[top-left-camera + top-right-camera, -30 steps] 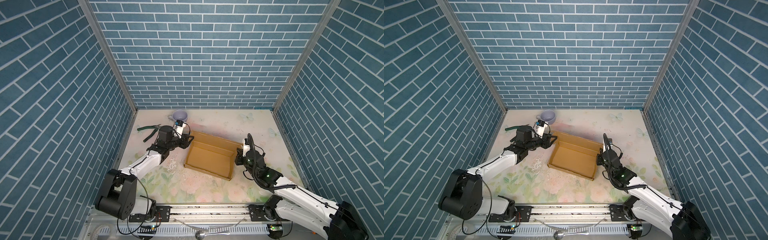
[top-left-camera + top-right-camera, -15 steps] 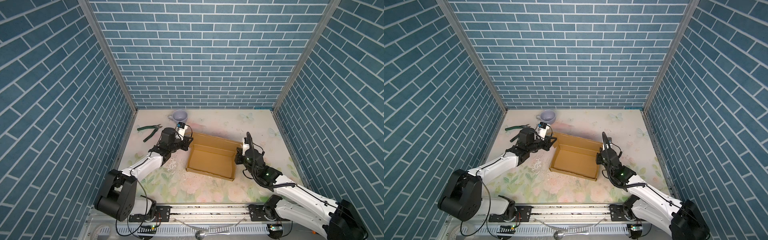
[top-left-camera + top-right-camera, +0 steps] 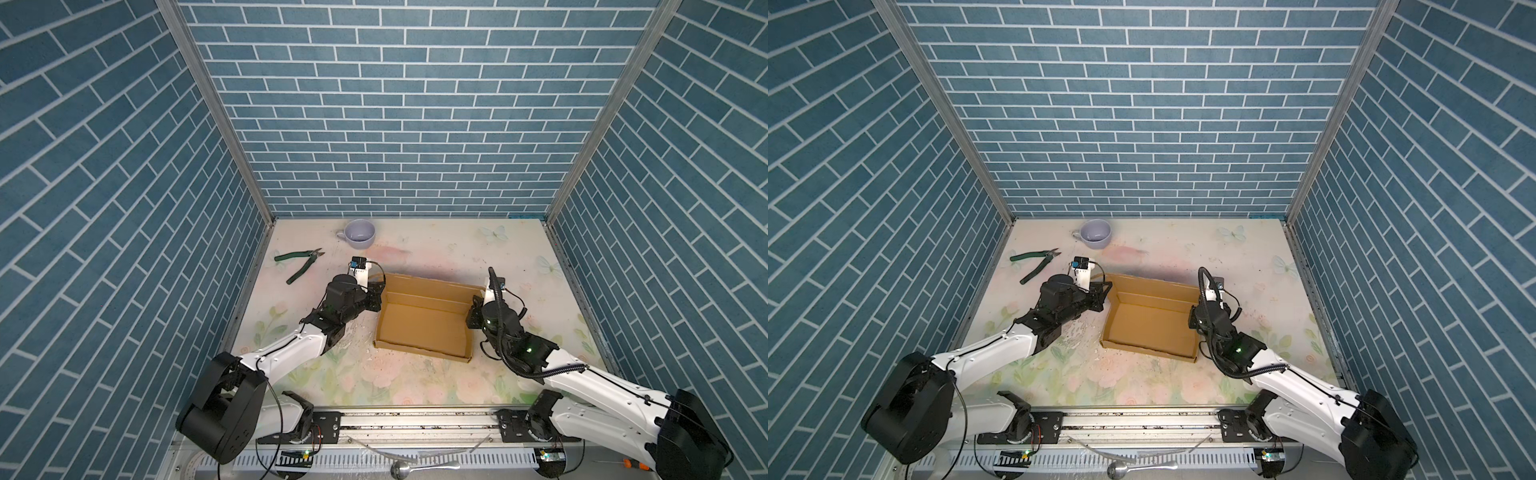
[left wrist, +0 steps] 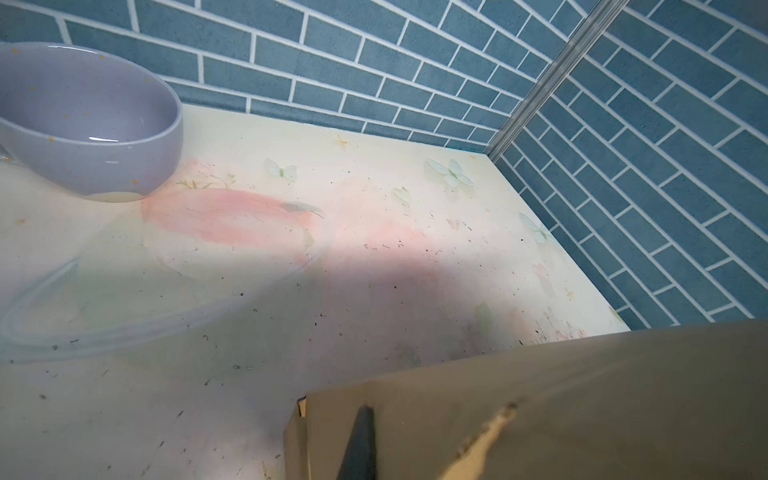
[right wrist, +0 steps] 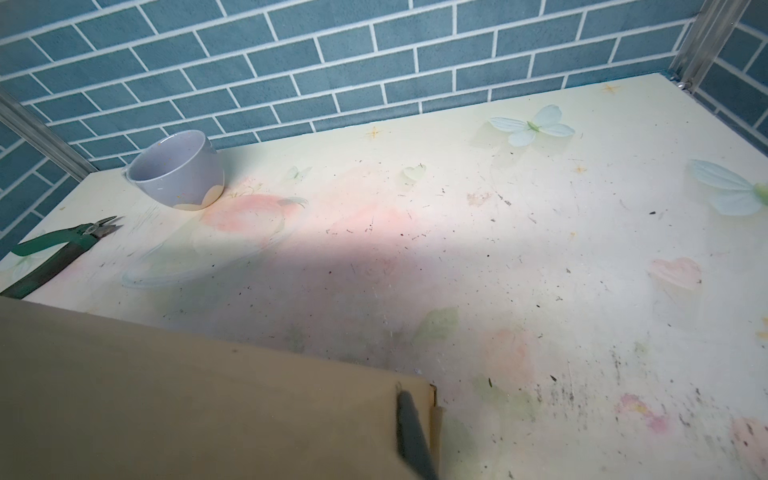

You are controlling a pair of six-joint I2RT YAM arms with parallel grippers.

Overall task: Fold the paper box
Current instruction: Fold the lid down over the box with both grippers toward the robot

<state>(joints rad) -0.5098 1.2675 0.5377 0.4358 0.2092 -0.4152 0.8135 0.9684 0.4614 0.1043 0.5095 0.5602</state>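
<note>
- Location: the paper box (image 3: pixel 424 328) lies in the middle of the tabletop (image 3: pixel 436 249), between your two arms. It is open upward as a shallow tray.
- Left pincer (image 3: pixel 380 289): pressed together, pinching the far left corner of the box's rear panel. In the left wrist view one dark finger (image 4: pixel 360 444) lies flat on the cardboard face, and its partner is hidden behind the panel.
- Right pincer (image 3: pixel 475 305): likewise pressed together, pinching the far right corner of the same panel. The right wrist view shows one finger (image 5: pixel 409 428) just beside the panel's end.
- Step in hand, as I judge it: the front and side walls stand, and you hold the rear panel at both ends, ready to fold it.
- Next move: swing both arms together about the crease, at an even pace. An uneven pull would likely twist the panel or drag the light tray.
- Material: plain brown corrugated board, matte and stiff, with straight scored creases. A ragged pale tear shows near the left finger.
- Surroundings: the tabletop is a pale floral print, scuffed and speckled. The glossy lilac cup (image 3: pixel 360 233) and the green-handled pliers (image 3: pixel 301 266) lie well apart from the box, toward the far left.
</note>
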